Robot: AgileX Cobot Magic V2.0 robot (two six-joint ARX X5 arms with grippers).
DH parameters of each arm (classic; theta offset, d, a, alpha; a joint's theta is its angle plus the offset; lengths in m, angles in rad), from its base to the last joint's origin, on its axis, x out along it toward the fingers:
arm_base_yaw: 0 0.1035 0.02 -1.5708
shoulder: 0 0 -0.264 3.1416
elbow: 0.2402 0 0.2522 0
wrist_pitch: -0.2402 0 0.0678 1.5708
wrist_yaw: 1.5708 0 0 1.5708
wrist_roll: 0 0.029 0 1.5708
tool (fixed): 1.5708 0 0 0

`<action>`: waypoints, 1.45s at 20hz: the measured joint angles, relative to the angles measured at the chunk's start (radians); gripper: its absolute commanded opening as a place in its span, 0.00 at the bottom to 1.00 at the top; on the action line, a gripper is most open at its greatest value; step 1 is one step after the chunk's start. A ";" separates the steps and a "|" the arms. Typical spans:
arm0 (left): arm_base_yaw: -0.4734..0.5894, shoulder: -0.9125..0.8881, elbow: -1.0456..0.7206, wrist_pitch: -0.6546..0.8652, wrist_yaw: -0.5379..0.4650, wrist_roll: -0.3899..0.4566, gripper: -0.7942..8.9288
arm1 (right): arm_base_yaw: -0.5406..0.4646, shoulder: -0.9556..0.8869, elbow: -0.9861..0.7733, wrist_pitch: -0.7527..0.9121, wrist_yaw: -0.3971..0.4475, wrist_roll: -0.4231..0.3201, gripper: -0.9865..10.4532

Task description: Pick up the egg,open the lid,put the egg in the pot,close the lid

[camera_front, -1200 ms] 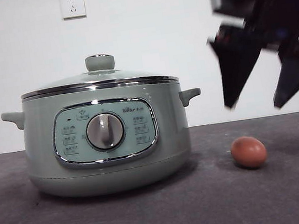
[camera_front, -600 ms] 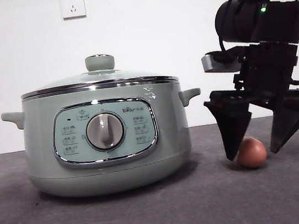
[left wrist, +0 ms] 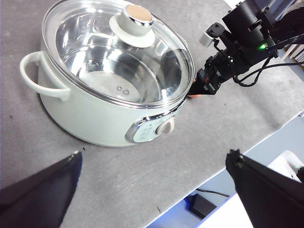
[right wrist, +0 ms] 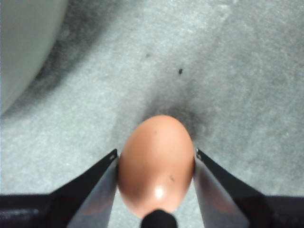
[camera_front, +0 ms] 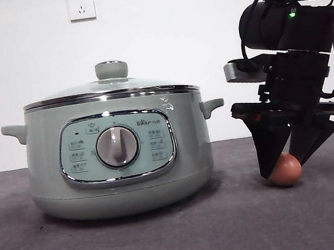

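Observation:
The brown-orange egg (camera_front: 285,170) (right wrist: 156,164) lies on the grey table to the right of the sage-green pot (camera_front: 120,169) (left wrist: 80,111). My right gripper (camera_front: 284,167) (right wrist: 156,152) has come straight down over the egg, and its two black jaws press on both of the egg's sides; the egg still rests on the table. The glass lid (camera_front: 109,88) (left wrist: 118,52) with its green knob sits shut on the pot. High above the table's front edge my left gripper (left wrist: 155,154) hangs open, holding nothing.
A white wall socket (camera_front: 80,5) is behind the pot. The pot's right handle (camera_front: 213,106) juts toward the right arm. In the left wrist view the table's front edge (left wrist: 237,142) runs close by, with a black box and cable (left wrist: 202,204) on the floor below.
The right gripper dropped from above the egg to table height, then closed its jaws from wide apart onto the egg. The egg shifted slightly right. Pot and lid did not move.

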 measured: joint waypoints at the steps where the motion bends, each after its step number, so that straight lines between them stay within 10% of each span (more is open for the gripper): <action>1: 0.000 0.002 0.000 0.000 0.000 0.000 0.70 | 0.000 -0.001 0.000 -0.001 0.000 0.000 0.07; 14: -0.084 0.225 0.124 0.220 -0.019 -0.021 0.69 | 0.000 -0.545 0.000 -0.168 0.001 0.000 0.07; 29: -0.554 0.766 0.278 0.684 -0.510 -0.093 0.69 | 0.000 -0.853 0.000 -0.331 0.001 0.024 0.07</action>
